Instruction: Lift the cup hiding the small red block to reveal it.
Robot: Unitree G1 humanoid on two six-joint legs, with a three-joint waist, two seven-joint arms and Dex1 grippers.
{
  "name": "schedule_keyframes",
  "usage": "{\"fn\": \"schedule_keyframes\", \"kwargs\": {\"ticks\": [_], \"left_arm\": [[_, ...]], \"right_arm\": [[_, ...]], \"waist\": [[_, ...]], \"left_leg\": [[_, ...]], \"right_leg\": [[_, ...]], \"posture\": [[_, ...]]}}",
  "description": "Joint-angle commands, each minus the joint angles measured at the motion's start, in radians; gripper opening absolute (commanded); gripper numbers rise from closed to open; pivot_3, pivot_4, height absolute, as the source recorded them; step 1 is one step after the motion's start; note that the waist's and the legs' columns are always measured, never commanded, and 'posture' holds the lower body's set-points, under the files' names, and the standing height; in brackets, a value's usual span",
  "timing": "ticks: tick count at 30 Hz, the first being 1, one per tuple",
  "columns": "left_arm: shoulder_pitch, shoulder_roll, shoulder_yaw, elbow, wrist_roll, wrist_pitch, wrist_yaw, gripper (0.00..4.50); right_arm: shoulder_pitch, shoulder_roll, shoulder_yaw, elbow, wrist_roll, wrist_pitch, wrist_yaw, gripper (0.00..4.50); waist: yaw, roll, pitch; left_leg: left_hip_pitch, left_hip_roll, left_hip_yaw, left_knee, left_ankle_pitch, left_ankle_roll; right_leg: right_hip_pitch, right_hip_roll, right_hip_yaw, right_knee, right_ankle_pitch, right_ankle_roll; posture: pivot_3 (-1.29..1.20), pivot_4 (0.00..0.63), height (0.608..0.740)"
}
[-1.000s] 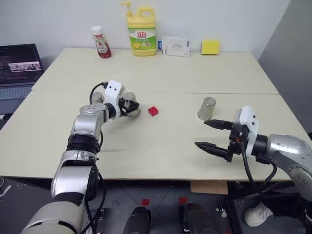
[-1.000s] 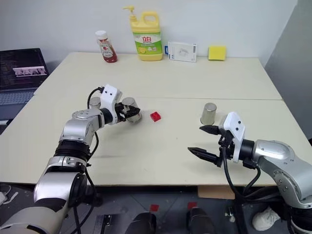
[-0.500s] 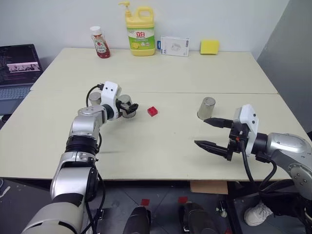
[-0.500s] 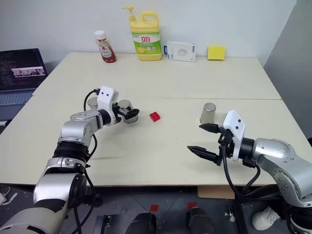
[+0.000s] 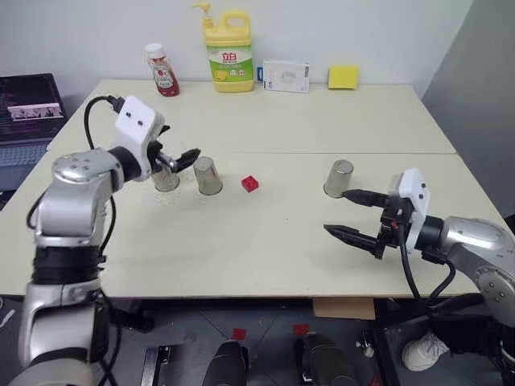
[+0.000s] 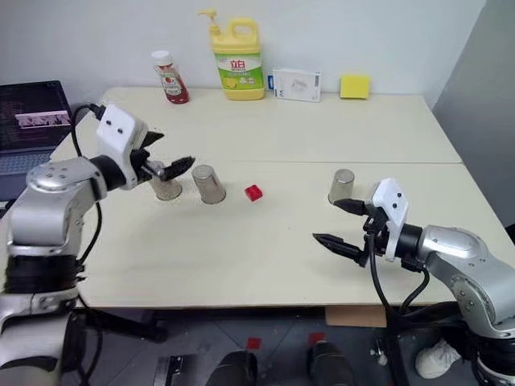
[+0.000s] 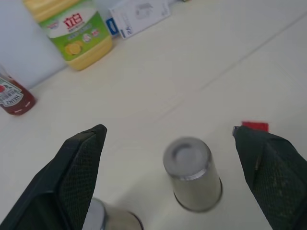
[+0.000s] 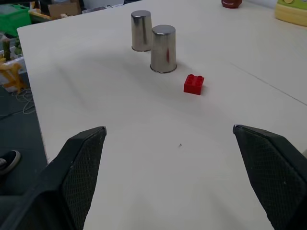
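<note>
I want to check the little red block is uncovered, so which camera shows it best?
The right wrist view: the small red block lies bare and whole on the table, studs visible, beside a cup. Both eye views show it small. The left wrist view shows a sliver at a finger's edge.

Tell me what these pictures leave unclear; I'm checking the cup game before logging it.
- Under each upturned cup: hidden by its own wall.
- Leftmost cup, left eye view: partly behind the left pincer.
- Small red block, left wrist view: partly behind a finger.
- White box print: too small.
- Laptop: cut off by the edge.
</note>
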Motion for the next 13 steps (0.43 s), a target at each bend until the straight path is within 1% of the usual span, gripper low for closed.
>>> {"fn": "schedule_keyframes", "kwargs": {"ticks": [1,4,7,10,13], "left_arm": [[0.087,0.102,0.088,-0.077,-0.074,0.023,-0.117,4.48],[0.191,0.171,0.140,-0.104,-0.148,0.067,-0.208,4.48],[0.301,0.207,0.213,-0.119,-0.178,0.084,-0.239,4.48],[0.362,0.216,0.259,-0.112,-0.187,0.077,-0.233,4.48],[0.378,0.207,0.277,-0.103,-0.198,0.065,-0.220,4.48]], "right_arm": [[-0.017,0.000,-0.012,0.025,-0.029,-0.062,0.020,4.50],[-0.025,-0.008,-0.014,0.055,-0.011,-0.058,0.052,4.50],[-0.036,-0.030,-0.020,0.085,0.009,-0.046,0.100,4.50],[-0.053,-0.039,-0.015,0.110,0.004,-0.055,0.129,4.50],[-0.069,-0.041,-0.003,0.122,-0.001,-0.054,0.142,4.50]], "waist": [[0.000,0.000,0.000],[-0.003,0.000,0.000],[-0.001,0.000,0.000],[0.001,0.000,0.000],[0.004,0.000,0.000]], "left_leg": [[0.000,0.000,0.000,0.000,0.000,0.000],[0.001,0.000,0.001,0.000,0.000,0.000],[0.000,0.001,0.001,0.000,0.000,0.000],[0.000,0.001,0.001,0.000,0.000,0.000],[0.000,0.001,0.000,0.000,0.000,0.000]], "right_leg": [[0.000,0.000,0.000,0.000,0.000,0.000],[0.000,0.000,0.001,0.000,0.000,0.000],[0.000,0.000,0.000,0.000,0.000,-0.001],[0.000,0.000,0.000,-0.001,-0.001,-0.001],[0.000,0.000,0.000,0.000,-0.001,-0.001]], "posture": [[0.00,0.150,0.740],[0.00,0.150,0.740],[0.00,0.150,0.740],[0.00,0.150,0.740],[0.00,0.150,0.740]]}}
